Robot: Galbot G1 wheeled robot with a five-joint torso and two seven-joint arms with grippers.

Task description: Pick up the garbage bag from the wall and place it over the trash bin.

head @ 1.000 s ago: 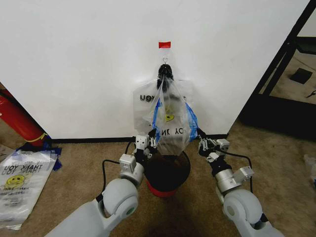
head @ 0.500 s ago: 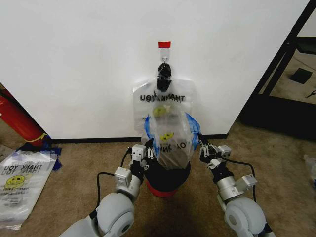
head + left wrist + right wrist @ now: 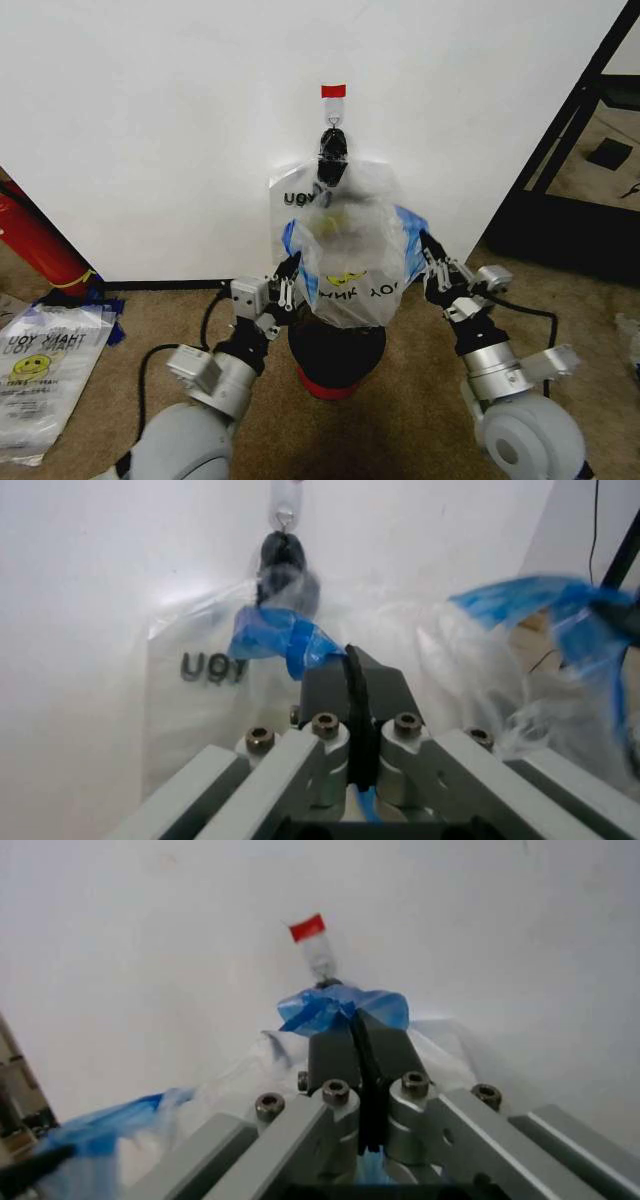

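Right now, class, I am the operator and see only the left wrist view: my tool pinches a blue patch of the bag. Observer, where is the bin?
Observer: The bin stands by the wall, directly below the bag.
Operator: Is the bag's other side held?
Observer: Yes. The right tool is shut on the far blue patch, about level with the left tool.
Operator: Anything on the floor?
Observer: Spare bags lie far to the left.
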